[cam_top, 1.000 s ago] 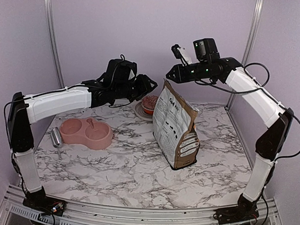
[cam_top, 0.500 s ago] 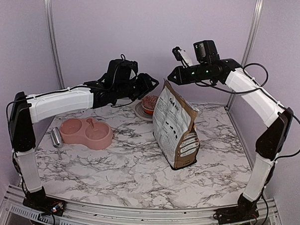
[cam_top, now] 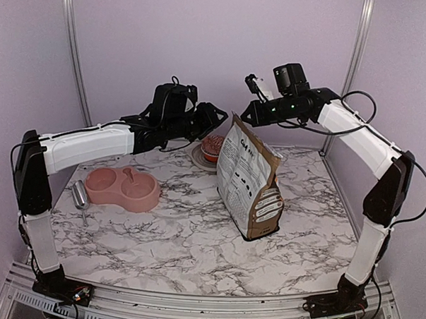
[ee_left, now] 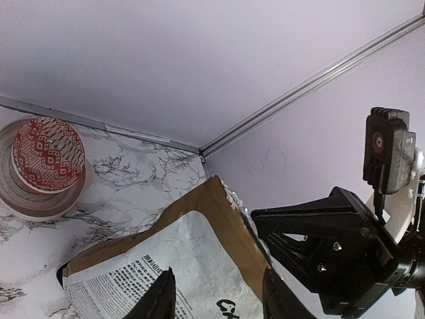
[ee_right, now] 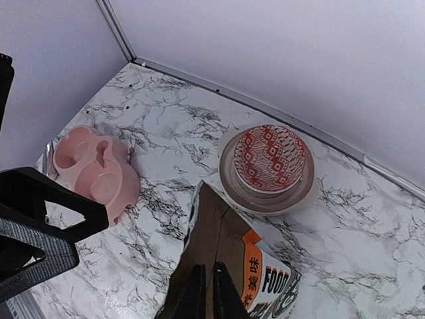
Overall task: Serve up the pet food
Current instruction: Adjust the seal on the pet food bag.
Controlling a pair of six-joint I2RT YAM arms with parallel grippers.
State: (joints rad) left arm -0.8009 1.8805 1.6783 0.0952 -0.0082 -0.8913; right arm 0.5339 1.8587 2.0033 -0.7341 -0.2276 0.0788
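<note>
Bag mouth to be spread evenly: right tool clenched at brown lip, hold unconfirmed; left tool released, to be closed on opposite lip.

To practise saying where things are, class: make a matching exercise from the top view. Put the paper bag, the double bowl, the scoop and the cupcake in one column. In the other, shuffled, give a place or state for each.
1 paper bag
2 double bowl
3 scoop
4 cupcake

A lies flat, farthest left
B sits on a plate at the back
C stands upright, farthest right
D pink, between the scoop and the bag

Pairs: 1-C, 2-D, 3-A, 4-B
</note>
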